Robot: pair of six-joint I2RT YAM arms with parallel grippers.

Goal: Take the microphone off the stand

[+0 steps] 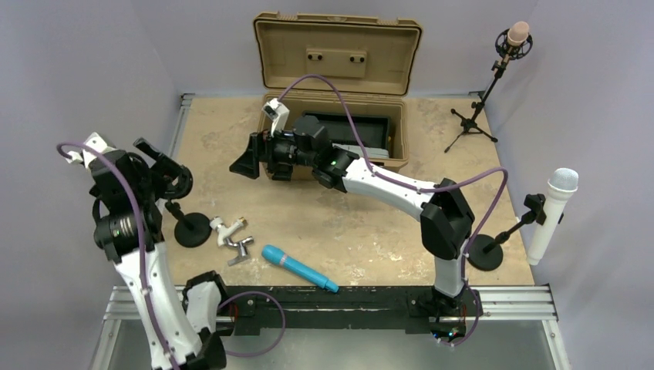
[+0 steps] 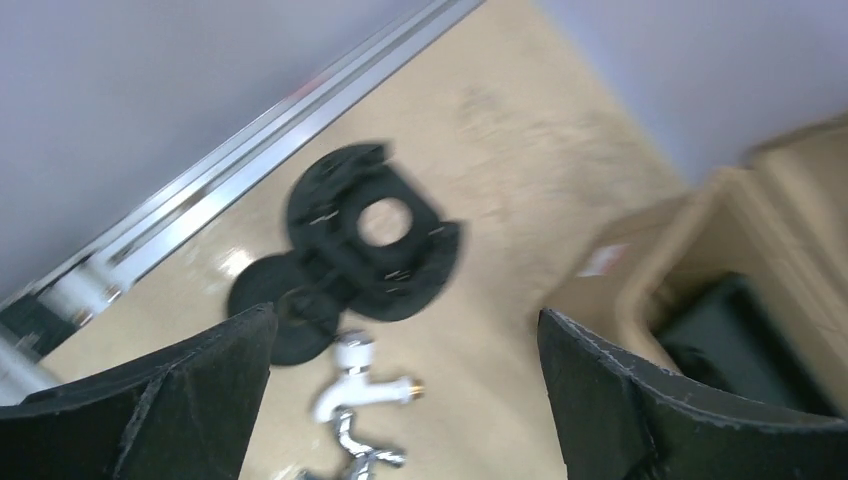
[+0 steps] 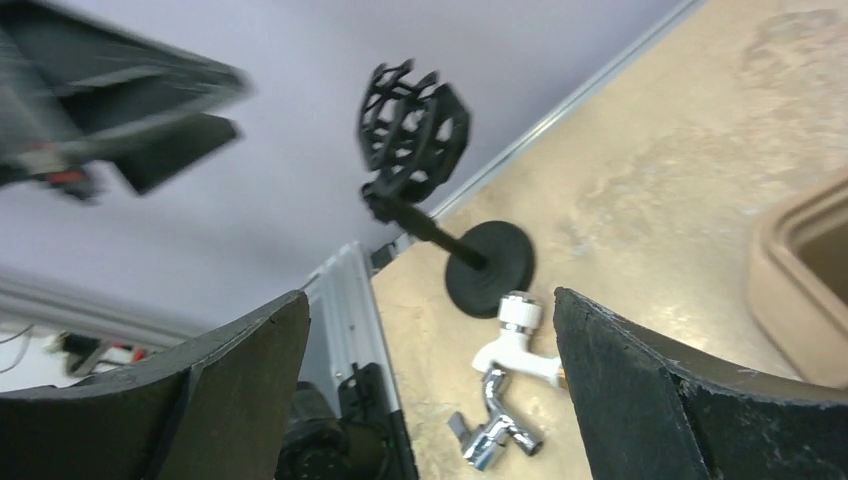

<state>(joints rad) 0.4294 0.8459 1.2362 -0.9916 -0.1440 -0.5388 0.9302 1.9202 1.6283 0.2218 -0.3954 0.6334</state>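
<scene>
While left claw (image 2: pixel 403 313) gapes by stand (image 1: pixel 191 229), microphone (image 1: pixel 299 268) — flat on table (image 1: pixel 362 223).

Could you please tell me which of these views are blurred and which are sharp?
Top external: sharp except for the moving left arm. Left wrist: motion-smeared, the empty shock mount and tabletop streaked. Right wrist: mostly crisp, but the left gripper at upper left is blurred.

Tabletop scene: two robot arms, three microphones, three stands, one case, two plumbing fittings.

Arms, two: left arm (image 1: pixel 143 258), right arm (image 1: pixel 389 187). Microphones, three: blue microphone (image 1: pixel 299 268), white microphone (image 1: pixel 554 206), pink-tipped microphone (image 1: pixel 517 34). Stands, three: ring-mount stand (image 1: pixel 190 229), round-base stand (image 1: pixel 484 253), tripod stand (image 1: pixel 472 123). Case, one: tan case (image 1: pixel 337 54). Fittings, two: white tap (image 1: pixel 227 229), chrome fitting (image 1: pixel 241 251). Table (image 1: pixel 370 227), one.
</scene>
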